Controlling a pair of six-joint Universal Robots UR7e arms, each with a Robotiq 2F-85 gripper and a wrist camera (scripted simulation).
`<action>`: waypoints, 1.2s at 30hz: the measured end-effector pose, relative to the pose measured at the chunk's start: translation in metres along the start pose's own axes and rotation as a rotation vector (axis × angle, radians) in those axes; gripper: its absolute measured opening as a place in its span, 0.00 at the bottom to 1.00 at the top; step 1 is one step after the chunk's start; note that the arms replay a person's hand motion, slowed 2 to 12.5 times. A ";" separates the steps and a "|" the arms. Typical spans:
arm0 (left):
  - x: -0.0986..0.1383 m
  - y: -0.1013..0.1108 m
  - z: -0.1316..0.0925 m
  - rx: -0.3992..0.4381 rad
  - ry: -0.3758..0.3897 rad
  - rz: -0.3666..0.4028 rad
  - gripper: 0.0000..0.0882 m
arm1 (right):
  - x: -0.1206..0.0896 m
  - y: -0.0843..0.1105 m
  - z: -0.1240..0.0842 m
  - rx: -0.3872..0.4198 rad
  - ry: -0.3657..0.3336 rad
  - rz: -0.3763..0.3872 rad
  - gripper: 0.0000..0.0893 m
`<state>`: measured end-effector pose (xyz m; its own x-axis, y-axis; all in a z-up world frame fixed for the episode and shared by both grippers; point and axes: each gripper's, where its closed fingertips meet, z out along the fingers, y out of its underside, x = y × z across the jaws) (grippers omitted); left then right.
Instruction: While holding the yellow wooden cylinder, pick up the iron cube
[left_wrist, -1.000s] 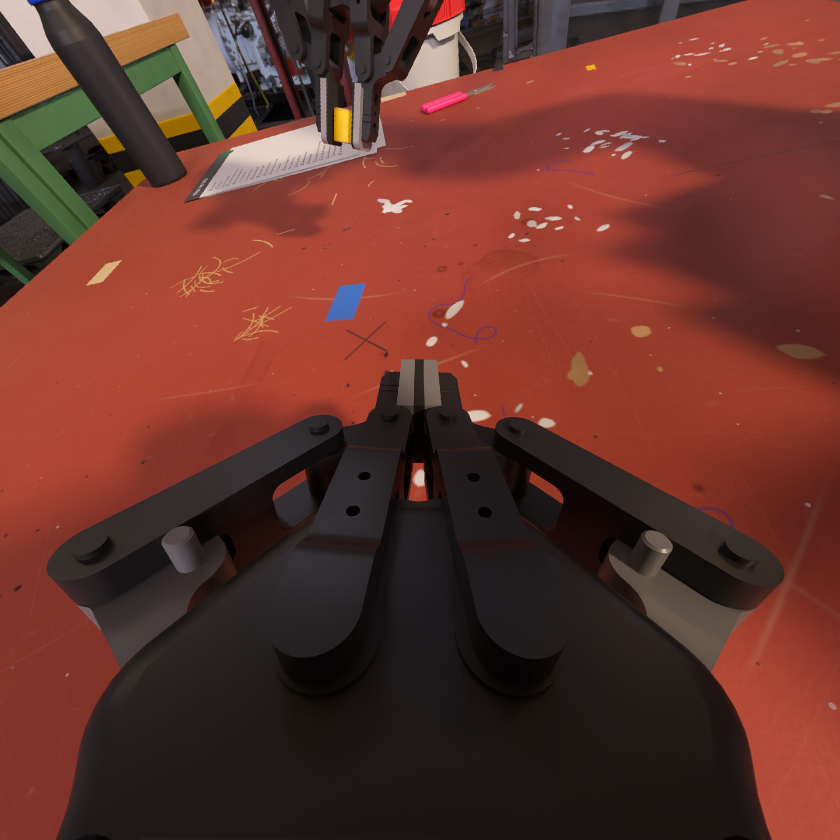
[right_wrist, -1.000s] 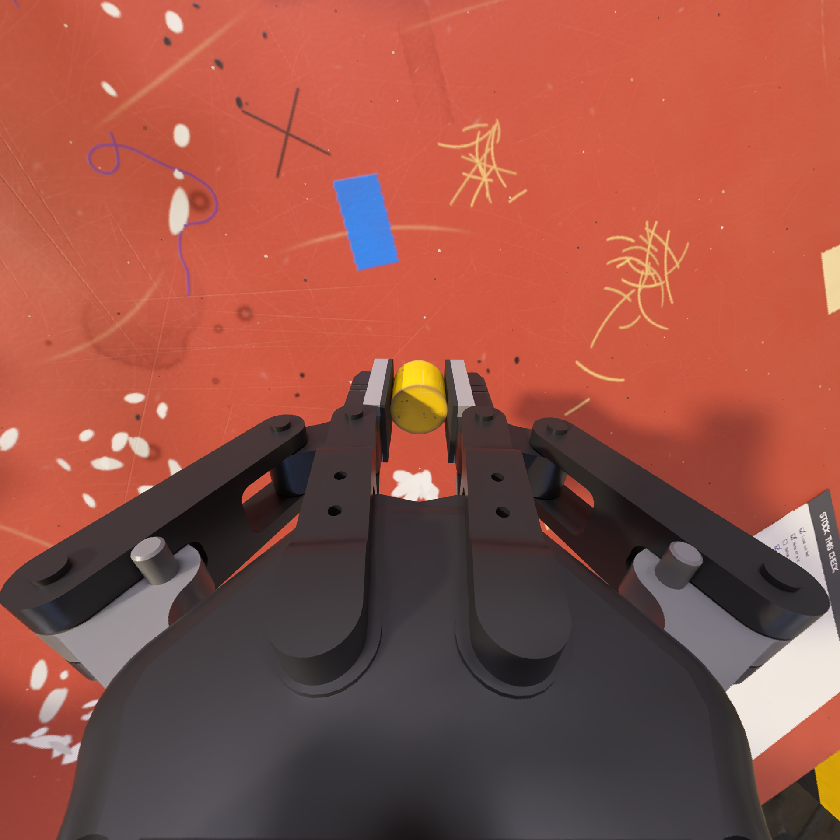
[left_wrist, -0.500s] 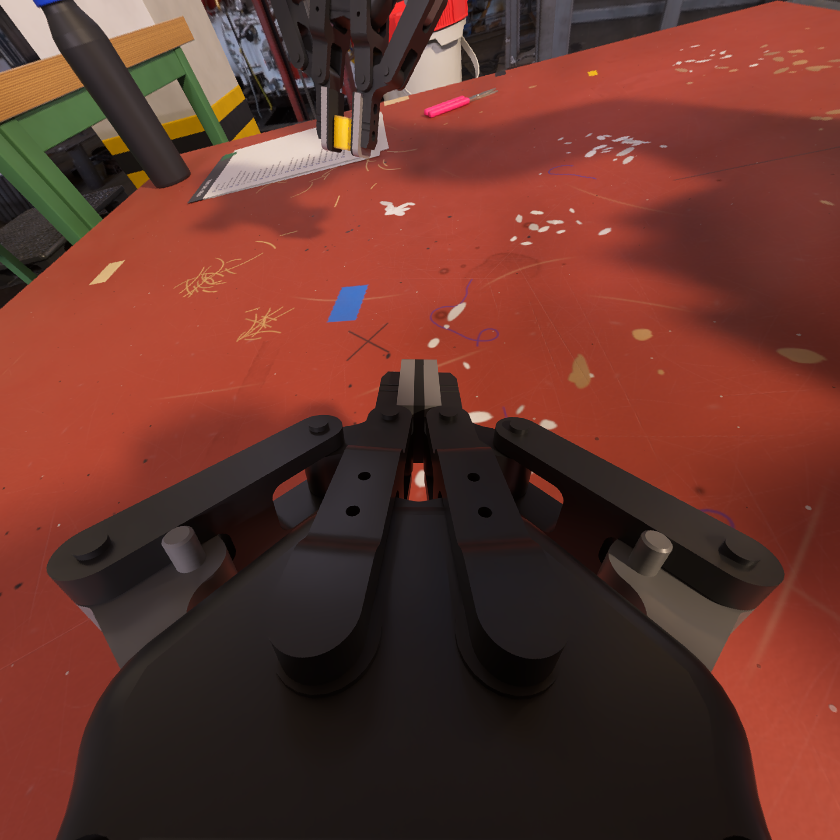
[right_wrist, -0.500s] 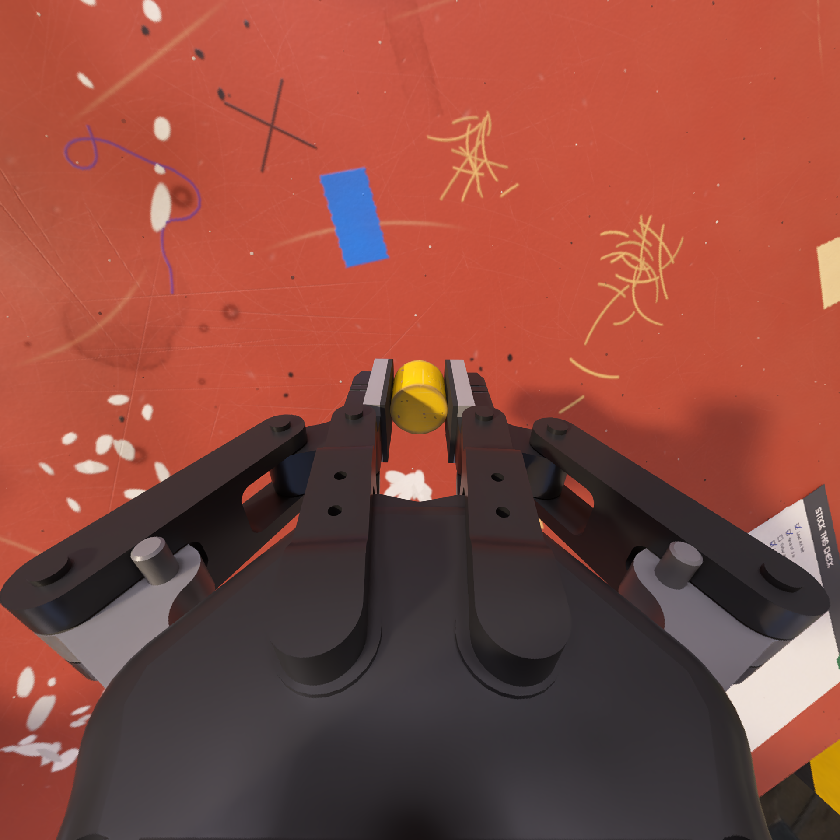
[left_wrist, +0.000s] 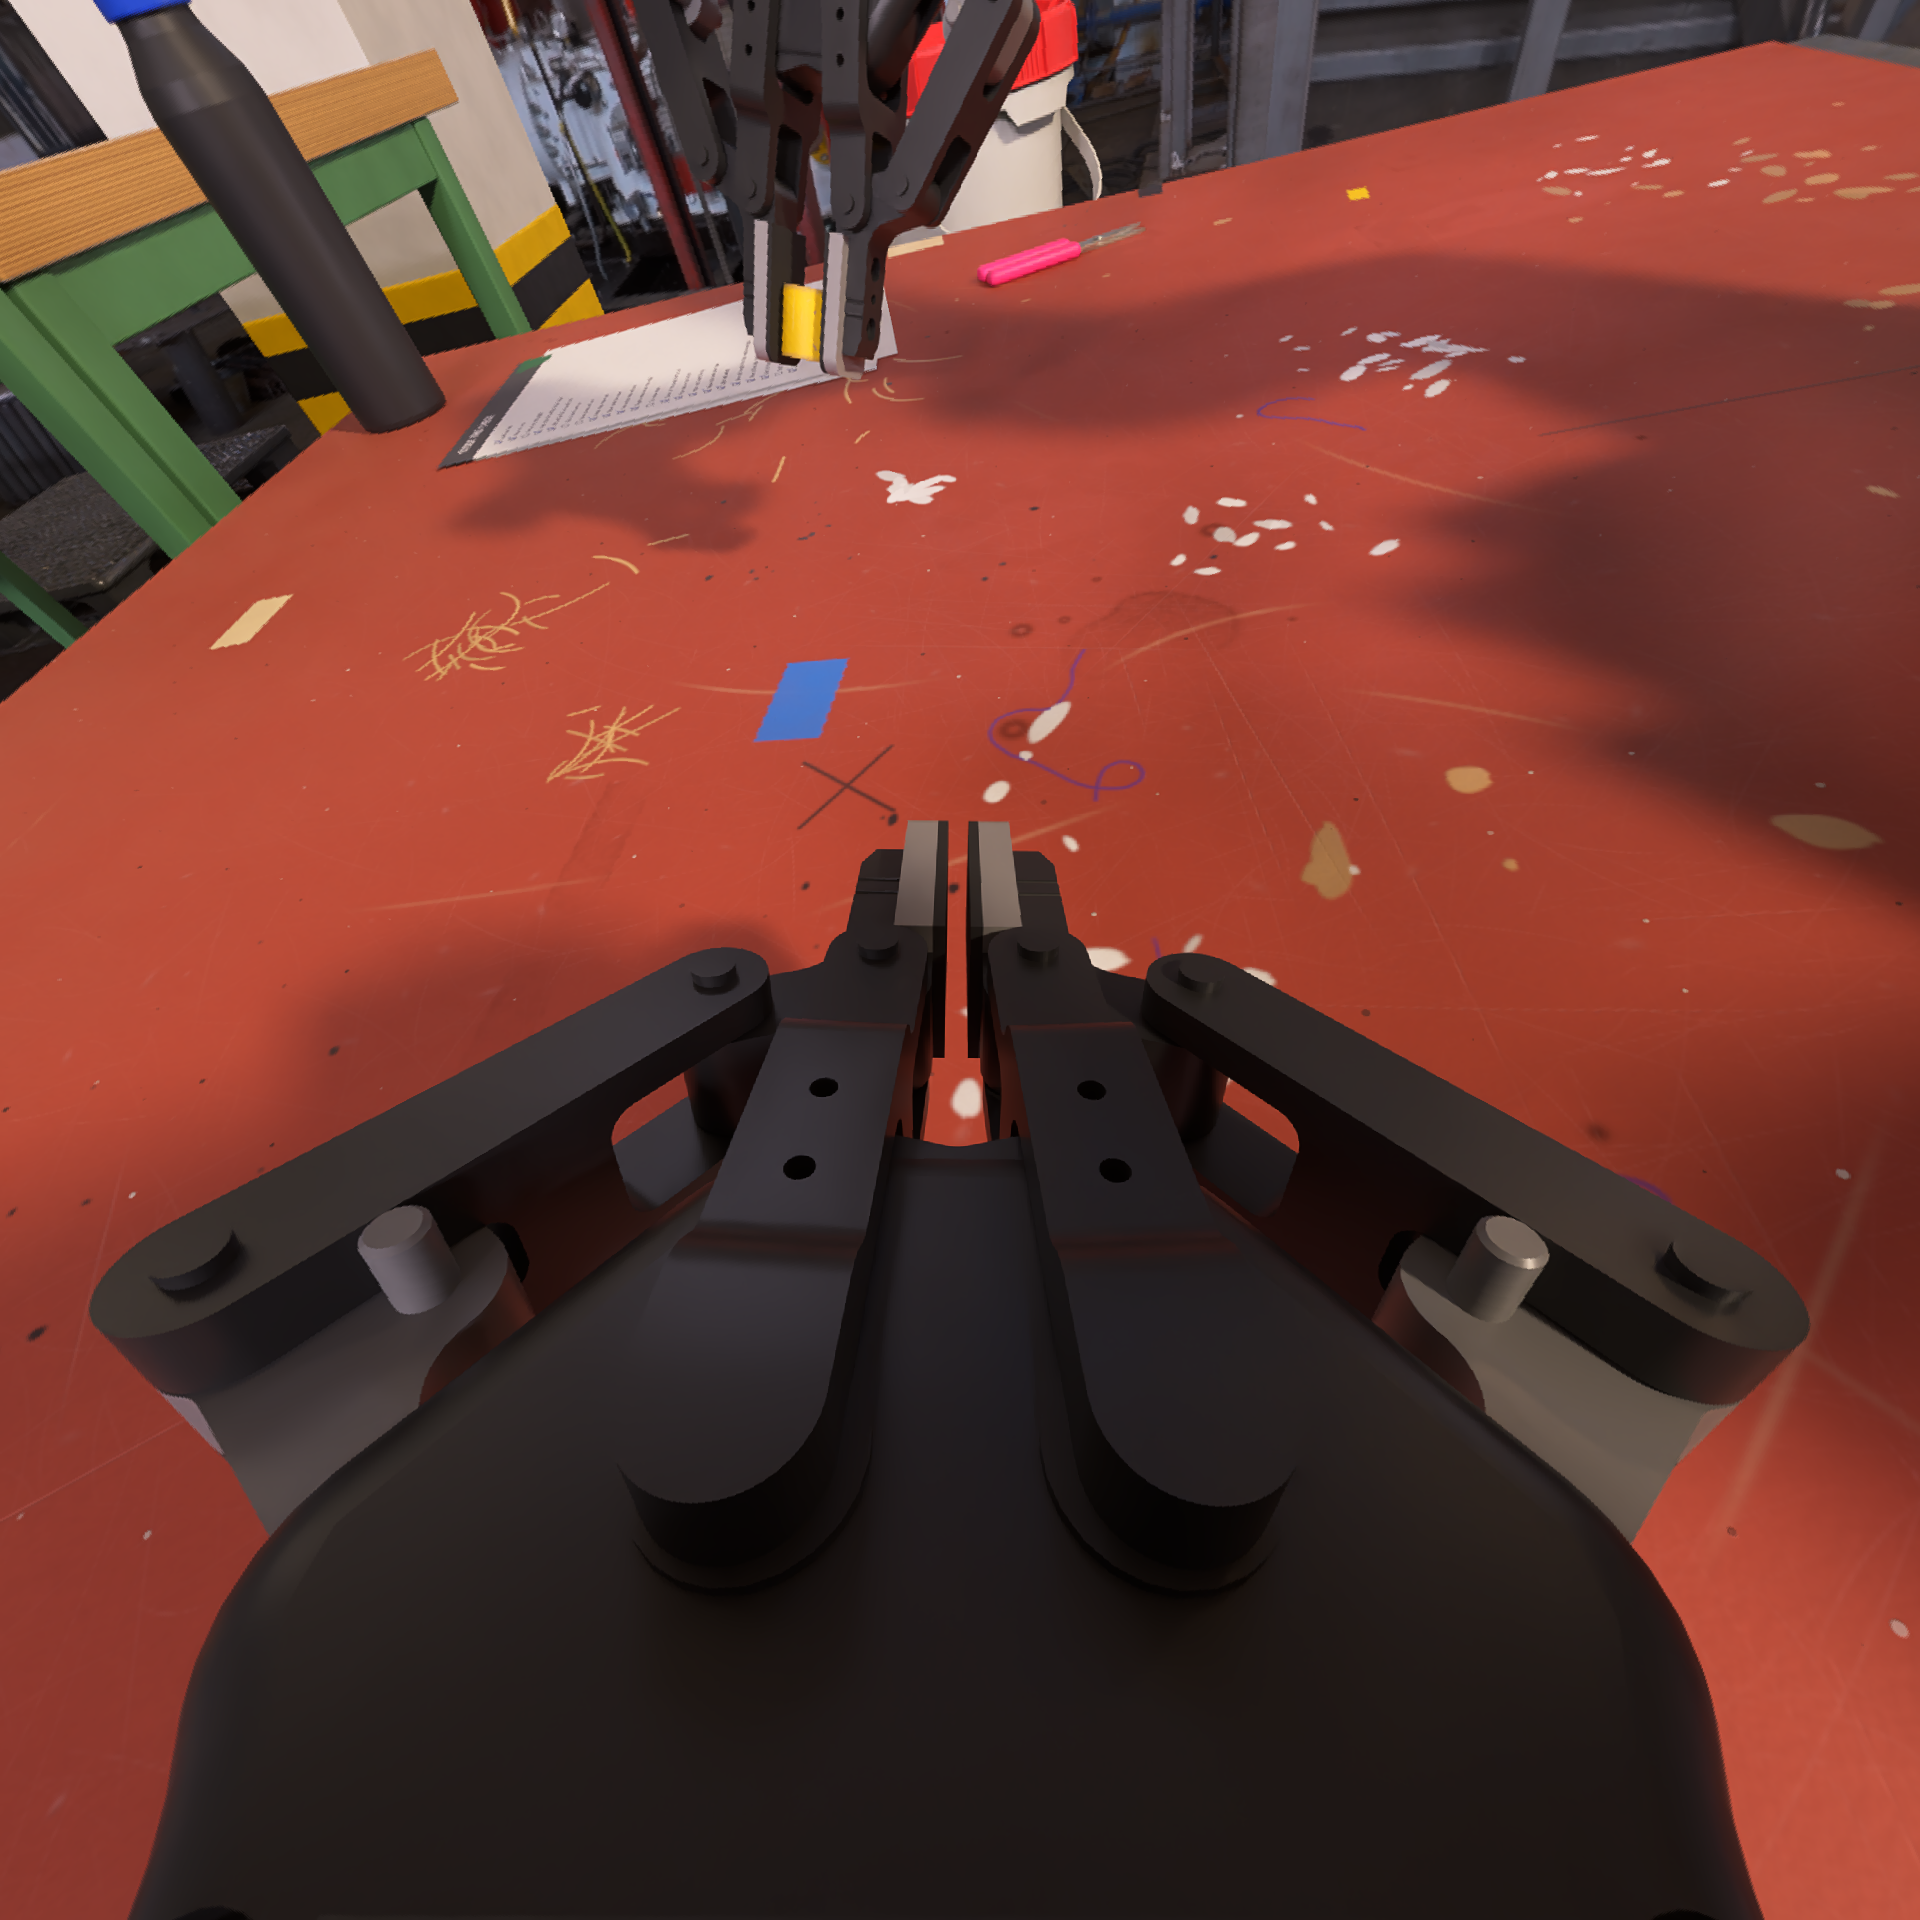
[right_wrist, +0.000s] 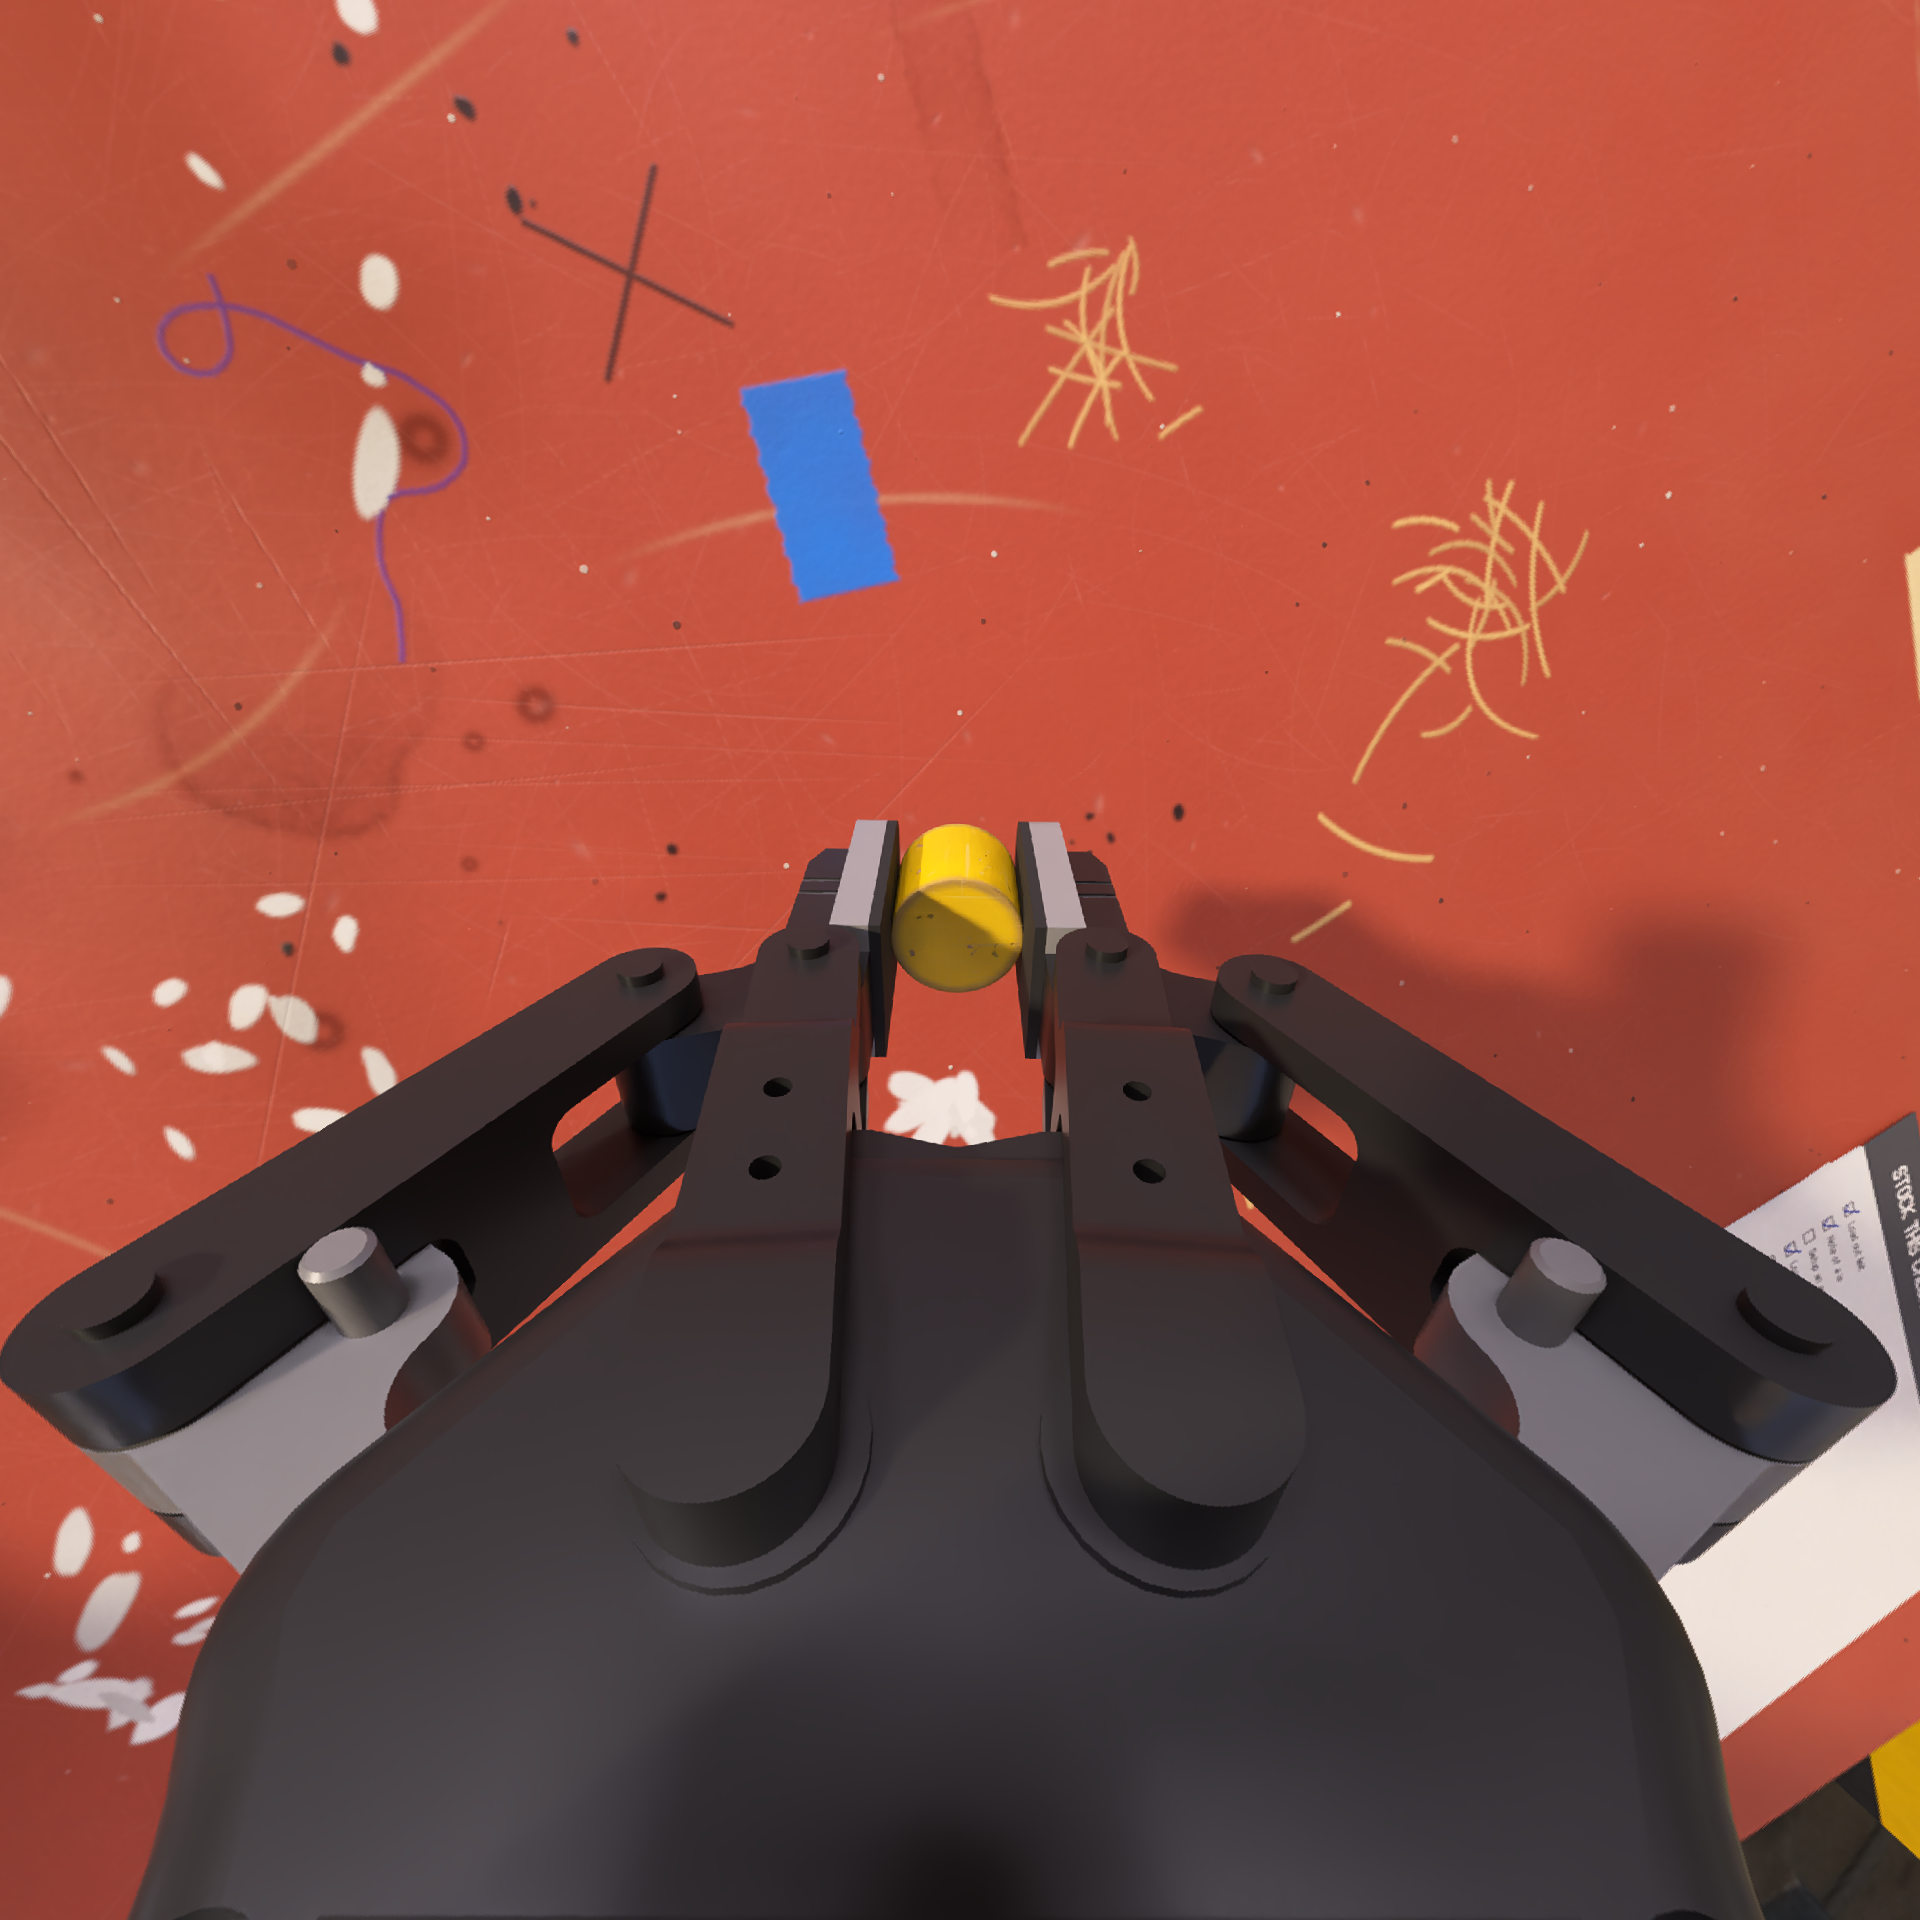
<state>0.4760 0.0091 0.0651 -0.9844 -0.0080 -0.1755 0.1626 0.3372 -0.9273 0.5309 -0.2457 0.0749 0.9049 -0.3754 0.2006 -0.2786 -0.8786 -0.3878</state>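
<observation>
Scuffed red table, green bench beyond

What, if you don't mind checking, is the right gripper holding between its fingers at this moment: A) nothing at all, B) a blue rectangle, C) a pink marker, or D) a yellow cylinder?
D: in the right wrist view the right gripper is closed on the yellow cylinder, both pads pressed against its sides above the red table; the left wrist view shows the same grip from afar.
</observation>
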 end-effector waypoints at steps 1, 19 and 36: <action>0.000 0.000 0.000 0.001 0.000 -0.001 0.04 | -0.001 0.000 0.000 -0.002 -0.003 -0.001 0.22; -0.001 -0.001 0.000 0.006 -0.002 -0.005 0.06 | -0.029 0.005 -0.009 -0.041 -0.091 -0.025 0.22; 0.000 -0.002 0.000 0.008 -0.004 -0.001 0.07 | -0.041 0.007 -0.013 -0.058 -0.100 -0.043 0.22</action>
<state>0.4760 0.0087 0.0672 -0.9843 -0.0125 -0.1761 0.1622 0.3299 -0.9300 0.4874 -0.2399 0.0756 0.9431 -0.3083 0.1245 -0.2542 -0.9100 -0.3276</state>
